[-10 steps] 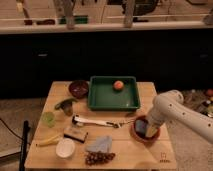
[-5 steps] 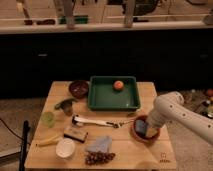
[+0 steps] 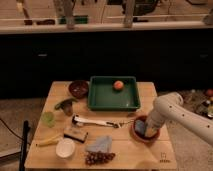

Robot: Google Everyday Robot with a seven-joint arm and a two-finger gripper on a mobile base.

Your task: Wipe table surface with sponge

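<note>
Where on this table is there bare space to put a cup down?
Most bare wood is the front right corner of the table, between the grapes and the right edge, below the brown bowl where the gripper reaches in. A narrow strip runs right of the green tray. The left half is crowded: white bowl, banana, green cup.

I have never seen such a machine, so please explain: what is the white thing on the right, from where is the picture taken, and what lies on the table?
It is a robot's arm. Its gripper is down in a brown bowl on the right of the table, at a blue sponge; whether it holds the sponge cannot be seen. The single camera looks down on the table from its front. Also there: a green tray with an orange fruit, a dark bowl, a banana, a white bowl and grapes.
</note>
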